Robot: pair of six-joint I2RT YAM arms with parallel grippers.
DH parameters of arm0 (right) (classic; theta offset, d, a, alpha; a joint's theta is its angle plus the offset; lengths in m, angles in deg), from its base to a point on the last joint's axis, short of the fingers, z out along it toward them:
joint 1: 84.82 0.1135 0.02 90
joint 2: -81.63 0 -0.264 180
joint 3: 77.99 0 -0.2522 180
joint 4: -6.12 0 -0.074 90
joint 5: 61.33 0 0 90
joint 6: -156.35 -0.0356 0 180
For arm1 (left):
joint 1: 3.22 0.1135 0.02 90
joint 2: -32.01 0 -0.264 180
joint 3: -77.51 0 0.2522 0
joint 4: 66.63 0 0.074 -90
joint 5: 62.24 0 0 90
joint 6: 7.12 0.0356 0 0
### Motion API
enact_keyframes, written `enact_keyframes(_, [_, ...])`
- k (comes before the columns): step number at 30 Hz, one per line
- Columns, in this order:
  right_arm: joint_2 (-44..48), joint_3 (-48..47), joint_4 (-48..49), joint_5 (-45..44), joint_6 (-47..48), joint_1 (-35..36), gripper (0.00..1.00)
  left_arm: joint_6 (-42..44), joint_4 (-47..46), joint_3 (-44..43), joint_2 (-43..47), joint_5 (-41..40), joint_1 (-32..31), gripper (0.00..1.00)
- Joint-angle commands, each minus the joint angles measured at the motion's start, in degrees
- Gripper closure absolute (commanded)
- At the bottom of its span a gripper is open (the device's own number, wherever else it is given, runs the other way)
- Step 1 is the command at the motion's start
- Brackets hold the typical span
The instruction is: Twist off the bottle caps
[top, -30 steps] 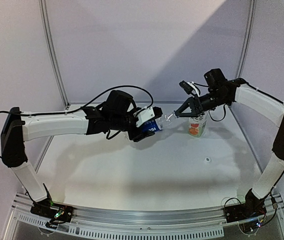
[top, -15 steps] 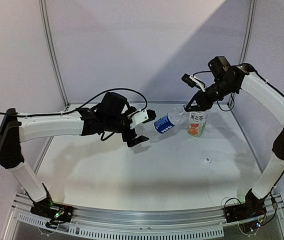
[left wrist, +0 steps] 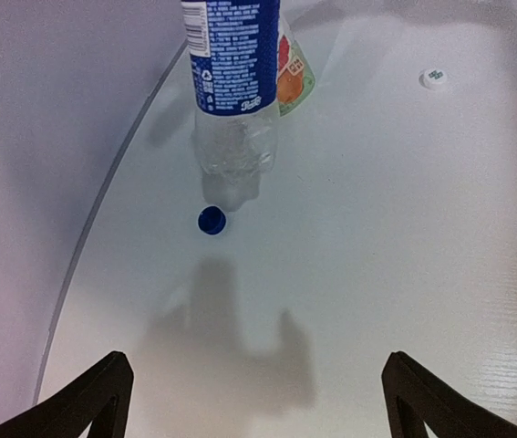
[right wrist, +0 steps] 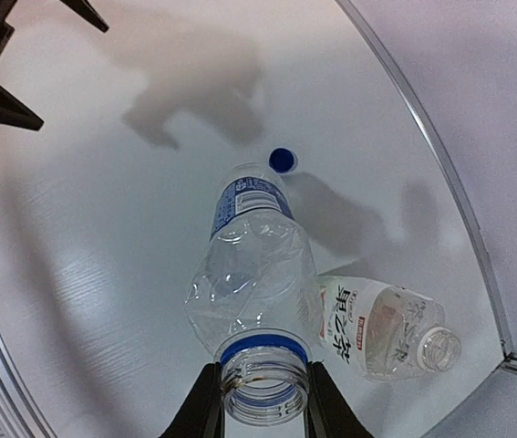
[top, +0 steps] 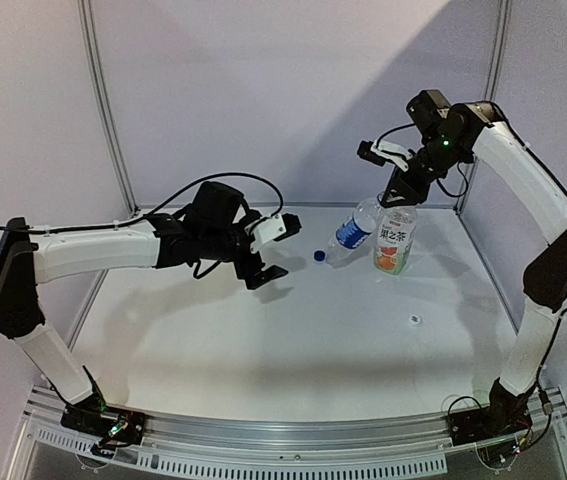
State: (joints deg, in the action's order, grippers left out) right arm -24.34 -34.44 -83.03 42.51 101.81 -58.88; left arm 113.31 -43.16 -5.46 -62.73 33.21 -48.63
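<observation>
**Both bottles uncapped, the slim one hanging tilted from the right gripper**

Nearest the arm bases, a white cap [top: 414, 320] lies flat on the white table [top: 263, 350], towards the right side and well apart from everything else. Further in, on the left, the left gripper [top: 279, 245] hovers above the table with its jaws spread wide and nothing between them. Its two dark fingers [left wrist: 94, 401] frame the bottom corners of the wrist view.

Just beyond it, a blue cap [top: 319, 256] lies on the table by itself, apart from that gripper. Right beside the blue cap is the base of the slim bottle [top: 353, 230] with the blue label. This bottle tilts, with its base low to the left and its open mouth up to the right. The right gripper [right wrist: 264, 406] is clamped on its neck, one finger on either side. Whether the base touches the table I cannot tell.

Close on its right stands the wider bottle [top: 393, 245], upright on the table near the back edge. Its mouth is open and its label is white, green and orange.
</observation>
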Motion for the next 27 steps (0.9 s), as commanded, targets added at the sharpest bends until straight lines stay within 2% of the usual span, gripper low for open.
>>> enact_keyframes(1, [1.2,0.5,-17.9,-5.8,4.5,0.9,1.0,0.7,-0.4,0.6,0.7,-0.1,0.4,0.02])
enact_keyframes(16, [10.2,18.1,-17.9,-6.4,8.6,2.8,0.96,-0.3,-1.1,-2.2,-2.5,0.2,0.4,0.02])
enact_keyframes(27, [9.3,19.8,-17.9,-6.5,8.9,2.7,0.91,-1.0,-0.8,-1.2,-2.0,0.7,0.4,0.02])
